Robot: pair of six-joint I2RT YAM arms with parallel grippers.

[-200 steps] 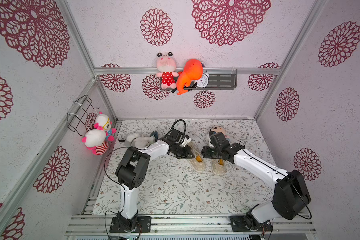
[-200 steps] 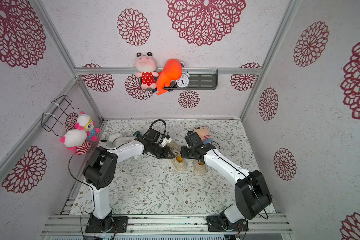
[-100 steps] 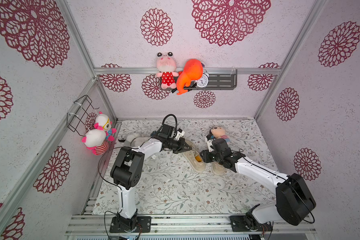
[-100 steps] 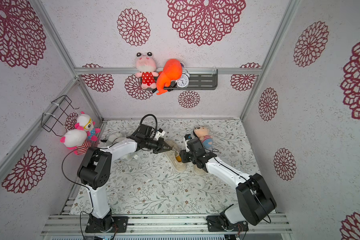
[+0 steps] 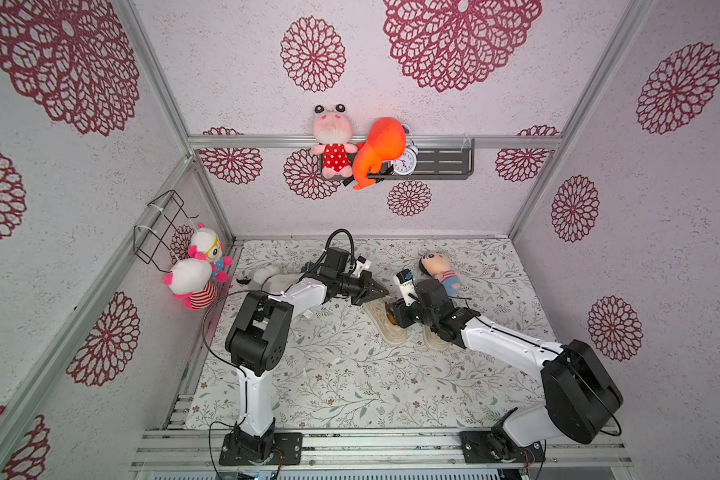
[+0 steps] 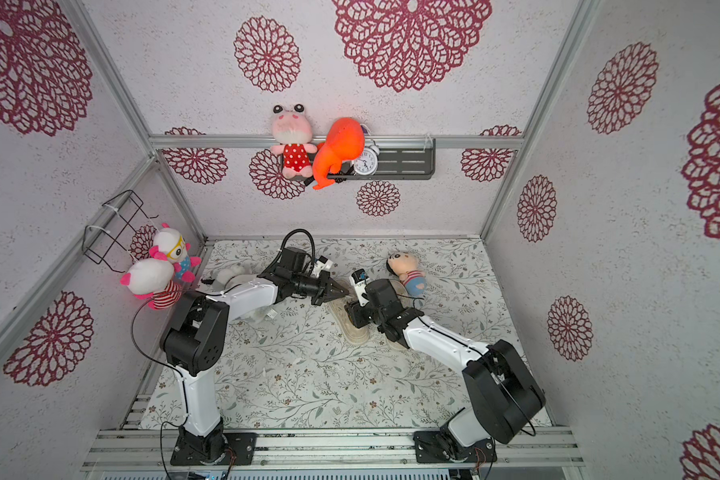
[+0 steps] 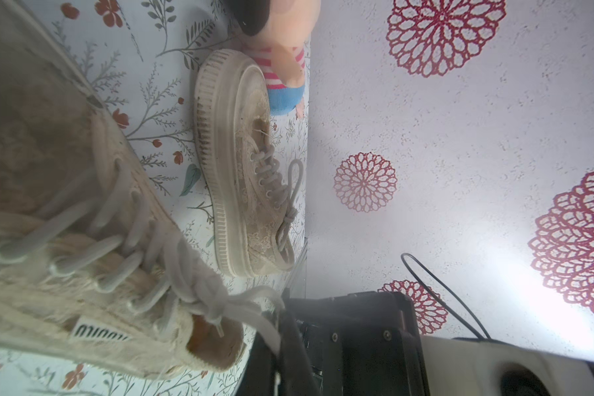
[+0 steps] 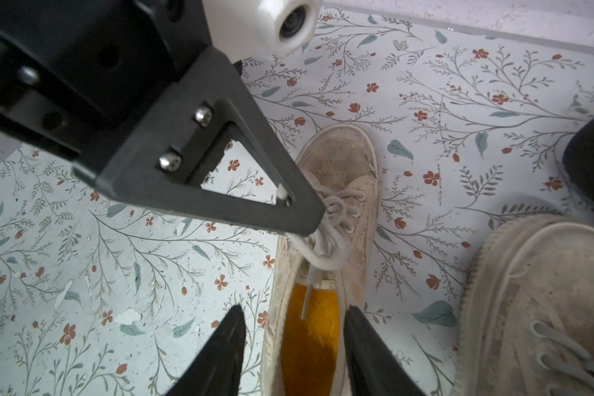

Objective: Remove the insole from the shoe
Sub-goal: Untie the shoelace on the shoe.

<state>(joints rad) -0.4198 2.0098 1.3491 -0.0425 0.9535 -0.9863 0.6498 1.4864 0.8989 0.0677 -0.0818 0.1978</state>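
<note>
Two claws work at one shoe. The left claw (image 8: 306, 221) is clenched on a loop of lace (image 8: 326, 248), holding it up off the tongue. The right claw (image 8: 294, 312) is released, its jaws apart over the shoe's mouth, gripping nothing. The orange insole (image 8: 309, 329) lies inside the shoe (image 8: 343, 161), which stands on the table (image 8: 151, 253) beside a second shoe (image 8: 546, 291). The step in hand seems to be opening the shoe. Next, the right claw likely must move to the raised lace and close on it.
</note>
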